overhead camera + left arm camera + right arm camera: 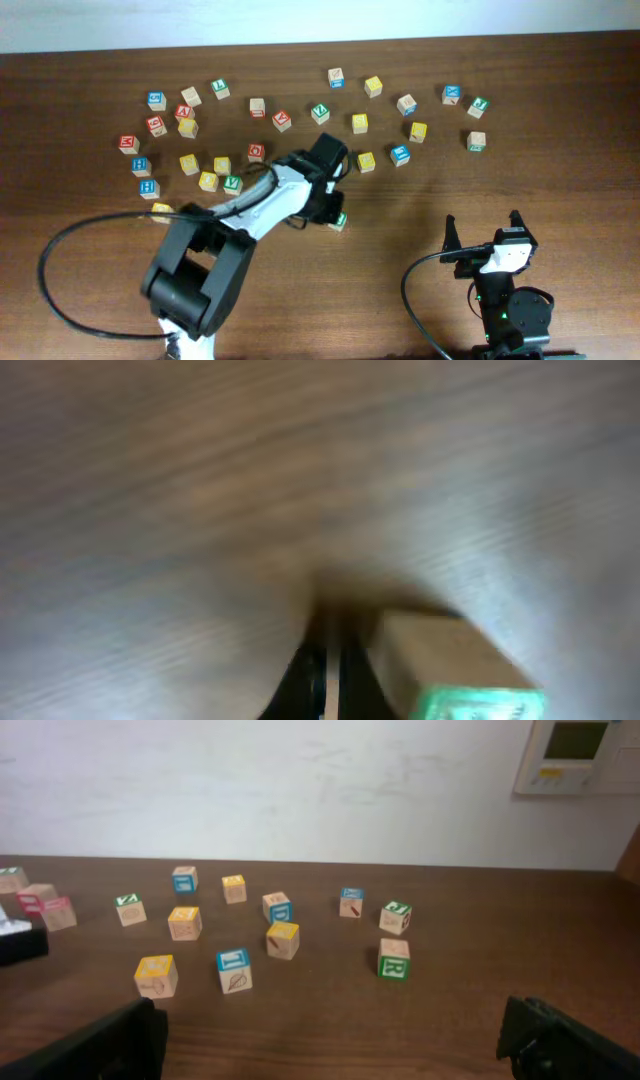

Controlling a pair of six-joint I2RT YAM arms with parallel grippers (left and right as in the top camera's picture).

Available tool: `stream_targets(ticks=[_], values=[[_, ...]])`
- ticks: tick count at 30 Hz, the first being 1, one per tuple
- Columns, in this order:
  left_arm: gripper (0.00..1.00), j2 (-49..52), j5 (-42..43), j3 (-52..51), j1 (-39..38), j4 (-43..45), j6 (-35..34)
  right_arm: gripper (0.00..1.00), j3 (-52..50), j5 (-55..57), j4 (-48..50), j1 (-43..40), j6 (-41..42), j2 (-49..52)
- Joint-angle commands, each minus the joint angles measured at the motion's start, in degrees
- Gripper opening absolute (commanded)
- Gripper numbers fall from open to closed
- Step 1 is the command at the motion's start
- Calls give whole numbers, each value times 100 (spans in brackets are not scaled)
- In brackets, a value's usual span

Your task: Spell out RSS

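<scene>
My left gripper is low over the table's middle. In the left wrist view its fingers are shut with nothing between them. A wooden cube with a green-bordered face lies just right of them, and it also shows overhead; its letter is too blurred to read. A green cube showing R stands at the far right. Several yellow-faced cubes lie scattered, among them one close behind the left gripper; their letters are unreadable. My right gripper is open and empty near the front.
Red, blue, green and yellow letter cubes are spread across the far half of the table, in a left cluster and a right cluster. A black cable loops at the front left. A white wall stands behind the table.
</scene>
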Motion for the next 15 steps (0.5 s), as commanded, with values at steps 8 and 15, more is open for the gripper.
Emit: stream_targets(ticks=[8, 15], values=[[0, -160, -310, 741, 466, -1008, 48, 98, -42, -9, -28, -26, 24, -37], [55, -682, 588, 977, 98, -2050, 48, 98, -42, -9, -28, -26, 24, -37]])
